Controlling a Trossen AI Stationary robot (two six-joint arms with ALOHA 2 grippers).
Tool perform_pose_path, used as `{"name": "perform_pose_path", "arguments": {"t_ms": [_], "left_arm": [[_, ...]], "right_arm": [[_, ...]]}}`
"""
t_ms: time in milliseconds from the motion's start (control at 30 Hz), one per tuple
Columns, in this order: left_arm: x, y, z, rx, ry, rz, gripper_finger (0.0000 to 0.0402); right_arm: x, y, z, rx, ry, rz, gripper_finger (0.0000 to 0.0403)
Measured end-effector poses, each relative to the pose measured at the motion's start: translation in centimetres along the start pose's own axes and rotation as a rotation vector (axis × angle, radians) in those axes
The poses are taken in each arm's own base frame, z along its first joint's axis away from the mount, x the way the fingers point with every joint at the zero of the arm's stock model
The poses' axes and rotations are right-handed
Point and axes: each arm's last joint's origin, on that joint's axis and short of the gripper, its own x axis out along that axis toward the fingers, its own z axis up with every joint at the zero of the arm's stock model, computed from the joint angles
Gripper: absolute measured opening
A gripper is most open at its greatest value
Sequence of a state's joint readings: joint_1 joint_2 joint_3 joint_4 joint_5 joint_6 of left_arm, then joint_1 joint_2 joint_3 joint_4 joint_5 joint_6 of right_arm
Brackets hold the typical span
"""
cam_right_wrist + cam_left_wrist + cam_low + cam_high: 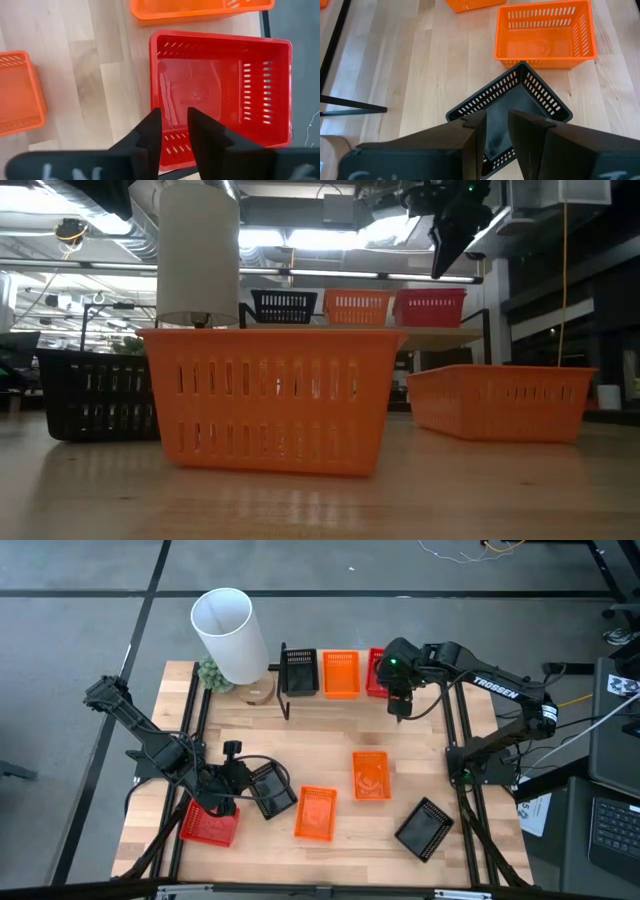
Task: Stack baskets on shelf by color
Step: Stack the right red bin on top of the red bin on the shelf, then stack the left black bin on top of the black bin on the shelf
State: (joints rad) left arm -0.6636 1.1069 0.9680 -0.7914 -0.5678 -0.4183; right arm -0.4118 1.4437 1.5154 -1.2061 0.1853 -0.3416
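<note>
The shelf [450, 334] at the table's far edge carries a black basket [298, 671], an orange basket [340, 673] and a red basket [220, 90], side by side. My right gripper [174, 115] hovers above the red basket's near wall, clear of it in the low view [440, 270], fingers slightly apart. My left gripper [496, 117] is over the near corner of a black basket [520, 95] that sits on the table at an angle, fingers slightly apart. A red basket [208, 825] lies under the left arm.
Two orange baskets [316, 812] [371, 775] and another black basket [425, 828] stand on the table's near half. A tall white cylinder [228, 635] and a small plant [212, 673] stand at the far left corner, beside the shelf.
</note>
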Motion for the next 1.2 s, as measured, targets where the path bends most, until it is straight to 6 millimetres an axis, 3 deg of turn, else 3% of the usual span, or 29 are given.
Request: {"name": "perform_pose_path", "arguments": {"t_ms": [233,500,667,900,1067,1200], "left_arm": [[0.0,0.0,0.0,0.000,0.000,0.000,0.0072],[0.0,0.0,0.0,0.000,0.000,0.000,0.0072],[0.0,0.0,0.0,0.000,0.000,0.000,0.0072],[0.0,0.0,0.0,-0.025,0.000,0.000,0.0072],[0.0,0.0,0.0,-0.027,0.000,0.000,0.0072],[0.0,0.0,0.1,-0.119,-0.008,-0.006,0.0072]], "right_arm": [[0.0,0.0,0.0,0.013,0.001,0.000,0.0128],[-0.2,1.2,-0.7,0.154,0.093,0.056,0.0134],[-0.8,3.2,-1.4,0.241,0.196,0.203,0.0134],[-1.8,6.4,-1.6,0.296,0.293,0.220,0.0134],[-2.6,9.0,-1.6,0.426,0.324,0.204,0.0134],[-3.5,11.3,-1.7,0.462,0.330,0.208,0.0134]]}}
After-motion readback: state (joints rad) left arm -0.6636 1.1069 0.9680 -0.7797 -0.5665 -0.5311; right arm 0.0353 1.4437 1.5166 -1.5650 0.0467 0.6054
